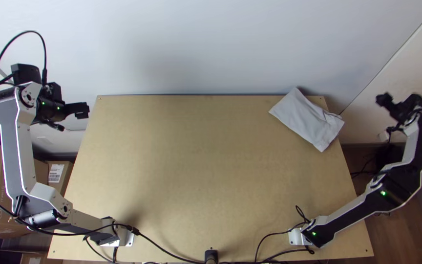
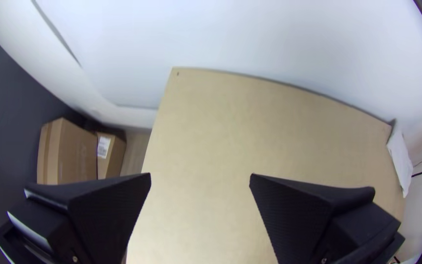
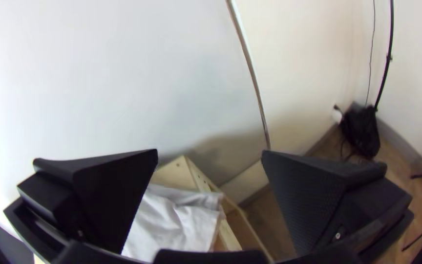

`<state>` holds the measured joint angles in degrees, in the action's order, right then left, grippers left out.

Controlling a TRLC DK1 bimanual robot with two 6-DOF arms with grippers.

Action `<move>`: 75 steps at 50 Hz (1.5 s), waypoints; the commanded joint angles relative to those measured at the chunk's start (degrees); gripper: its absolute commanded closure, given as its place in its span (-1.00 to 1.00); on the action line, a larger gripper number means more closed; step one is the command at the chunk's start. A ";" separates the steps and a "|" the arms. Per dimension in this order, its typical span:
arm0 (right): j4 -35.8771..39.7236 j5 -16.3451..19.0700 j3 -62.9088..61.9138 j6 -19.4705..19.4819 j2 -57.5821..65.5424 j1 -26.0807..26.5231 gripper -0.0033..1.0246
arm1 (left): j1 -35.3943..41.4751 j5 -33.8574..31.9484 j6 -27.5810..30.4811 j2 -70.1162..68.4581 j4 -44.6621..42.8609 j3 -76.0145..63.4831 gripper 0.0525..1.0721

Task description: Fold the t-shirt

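- T-shirt (image 1: 308, 120) lies folded into a compact packet at the tbl's (image 1: 196, 161) far right corner, one end poking past the side edge; prob. parked there as finished.
- My L gripper (image 2: 200, 176) is off the left side, fingers spread, nothing between: out of the way, I'd say.
- R gripper (image 3: 210, 153), beyond the right side, also spread, pinching nothing, prob. to avoid snagging cloth.
- Fold looks done, so no grip req'd.

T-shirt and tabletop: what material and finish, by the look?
T-shirt: fabric, perhaps cotton, matte pale grey; soft creases and rumpled edges suggest it. Tabletop: wood or wood-based board, possibly plywood, low sheen; even tan face, no sharp reflections.
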<state>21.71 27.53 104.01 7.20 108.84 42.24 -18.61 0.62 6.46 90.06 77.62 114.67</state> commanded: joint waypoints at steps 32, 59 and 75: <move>-5.28 -8.10 -21.48 -2.72 -62.61 -22.90 -0.91 | 7.45 -0.89 -5.05 -38.12 -26.03 -27.48 -0.91; -55.11 -11.53 -79.92 -1.75 -109.36 -23.43 -0.91 | 5.52 -0.80 -6.20 -77.67 -59.96 -75.12 -0.91; -58.98 -13.82 -99.17 -1.58 -109.36 -24.05 -0.91 | 4.81 -0.45 -4.53 -87.42 -71.47 -93.58 -0.91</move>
<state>-35.42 14.31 10.04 4.64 -0.08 19.11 -13.41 0.19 1.10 4.86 9.15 25.26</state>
